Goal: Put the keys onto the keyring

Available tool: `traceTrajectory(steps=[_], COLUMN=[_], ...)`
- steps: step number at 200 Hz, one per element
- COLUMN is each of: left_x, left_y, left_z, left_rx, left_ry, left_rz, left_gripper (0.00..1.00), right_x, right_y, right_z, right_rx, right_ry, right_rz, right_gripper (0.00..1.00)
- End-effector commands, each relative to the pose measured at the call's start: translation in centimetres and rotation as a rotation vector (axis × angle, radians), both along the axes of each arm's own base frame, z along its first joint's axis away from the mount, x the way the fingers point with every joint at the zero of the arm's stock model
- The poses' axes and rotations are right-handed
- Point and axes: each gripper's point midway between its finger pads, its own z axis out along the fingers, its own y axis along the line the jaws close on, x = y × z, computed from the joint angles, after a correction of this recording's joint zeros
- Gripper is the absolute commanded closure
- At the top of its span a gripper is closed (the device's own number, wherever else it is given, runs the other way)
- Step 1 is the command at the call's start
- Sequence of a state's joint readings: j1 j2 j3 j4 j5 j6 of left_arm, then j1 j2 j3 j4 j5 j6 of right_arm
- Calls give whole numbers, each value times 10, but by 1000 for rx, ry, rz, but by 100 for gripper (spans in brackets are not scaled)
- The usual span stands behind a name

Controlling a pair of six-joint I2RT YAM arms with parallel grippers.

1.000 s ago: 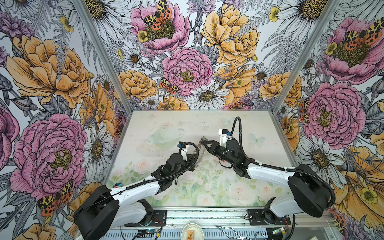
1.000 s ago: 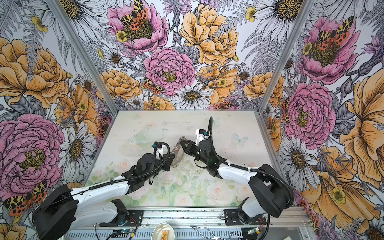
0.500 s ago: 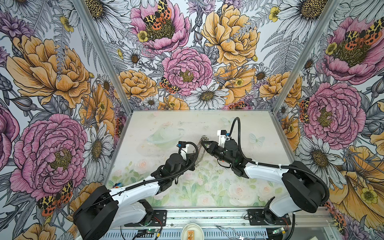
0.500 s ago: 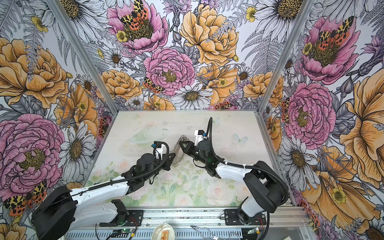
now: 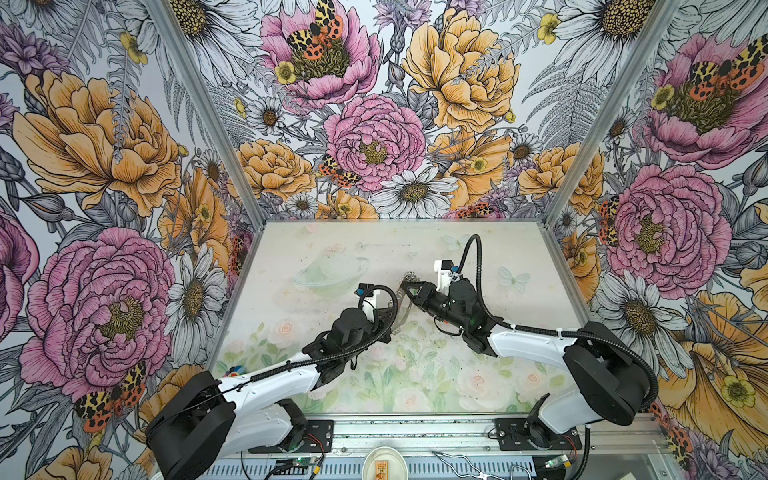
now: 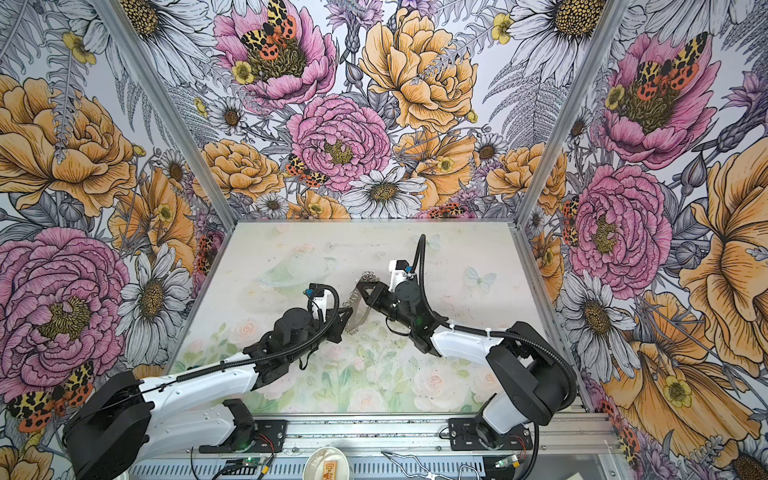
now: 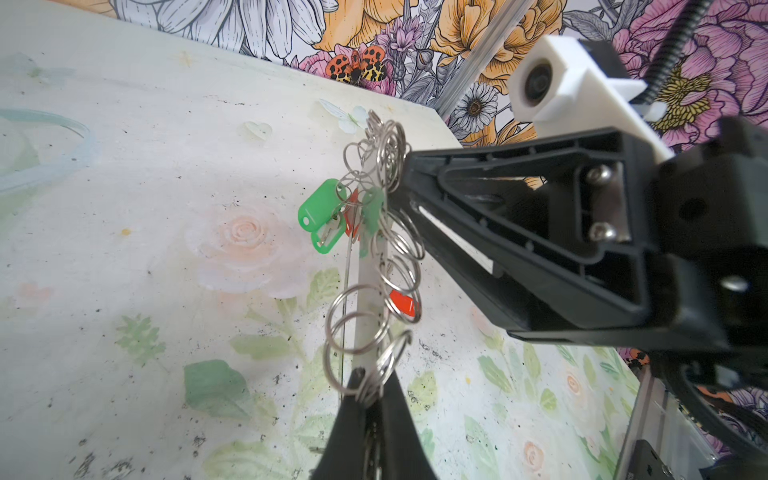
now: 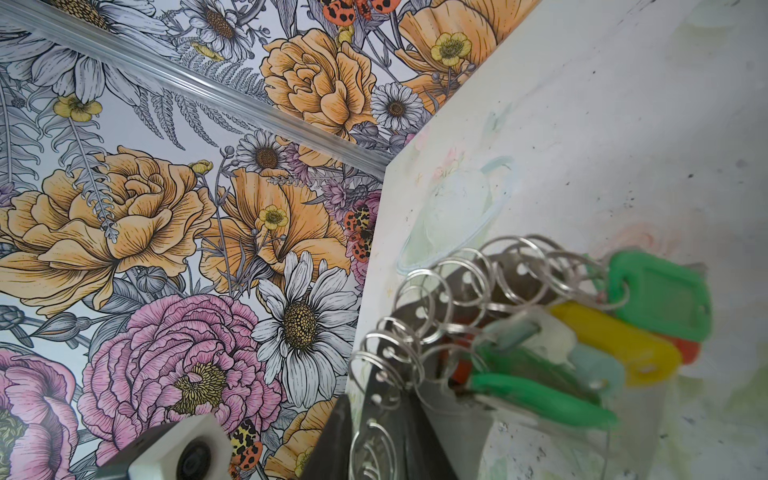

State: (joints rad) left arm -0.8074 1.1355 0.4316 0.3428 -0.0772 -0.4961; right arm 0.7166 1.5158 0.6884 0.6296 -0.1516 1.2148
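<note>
In both top views we see two black-and-white arms meeting over a pale floral table (image 5: 299,249), boxed in by walls (image 5: 104,166) papered with large flowers. The keyring (image 5: 401,309) stands on edge in the air between the arms, and we place everything else from it.

Just left of the keyring, at its nearer end, the left gripper (image 5: 391,327) is clenched on the rim. The left wrist view shows its black fingers (image 7: 399,428) pinched together there, among the small silver split rings (image 7: 386,145) that fringe the rim.

The keys (image 7: 320,208) hang from split rings toward the keyring's farther end. We make out green and red plastic heads here. The right wrist view adds a yellow one, all bunched together and touching.

Just right of the keyring, at its farther end, the right gripper (image 5: 409,286) reaches in. Its jaws are still partly open around the rim, and in the right wrist view the flat grey ring runs down between them.
</note>
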Motion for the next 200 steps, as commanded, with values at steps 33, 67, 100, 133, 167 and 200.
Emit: traceTrajectory(steps=[33,67,100,133,167,200], left_x=[-7,-7,-7,-7,-6,-4], left_y=[-13,-13,-10,-10,-6,2], left_z=[41,36,32,29,22,14], left_rx=[-99,-90,-76,-64,-8,98], left_ry=[-114,-108,-107,-105,-106,-118], left_rz=[-52,-46,-36,-36,-28,-18], left_gripper=[100,100,100,100,100,100], right_x=[2,3,2,1,-2,-6], right_y=[-3,-8,-15,-17,-20,-17], right_z=[-1,12,15,15,18,24], right_rx=[-7,-5,-32,-57,-120,-226], right_ry=[-3,-48,-67,-69,-89,-130], right_rz=[-28,-43,-60,-59,-47,10], right_gripper=[77,86,93,99,100,100])
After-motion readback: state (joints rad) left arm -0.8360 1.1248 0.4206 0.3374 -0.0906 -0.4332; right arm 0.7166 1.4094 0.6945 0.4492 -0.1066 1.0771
